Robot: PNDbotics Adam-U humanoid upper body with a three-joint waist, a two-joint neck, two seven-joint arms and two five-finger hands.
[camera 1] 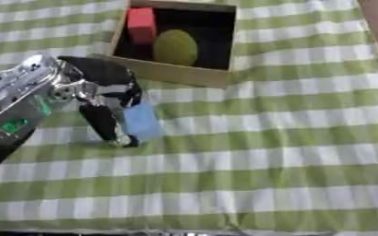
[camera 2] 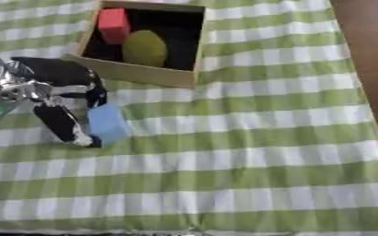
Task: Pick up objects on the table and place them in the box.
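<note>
Now: left hand on the blue block

I have my left hand (camera 1: 95,92) down on the desk (camera 1: 289,138), its fingers (camera 1: 103,122) curled around a light blue block (camera 1: 142,121), thumb on one side. Beyond the fingers sits the box (camera 1: 176,73), holding a red block (camera 1: 141,25) and a green ball (camera 1: 174,47). My right hand is out of sight.

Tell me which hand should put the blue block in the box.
Left. The left hand already has its fingers around the blue block, just below the box; the right hand is not in view.
</note>
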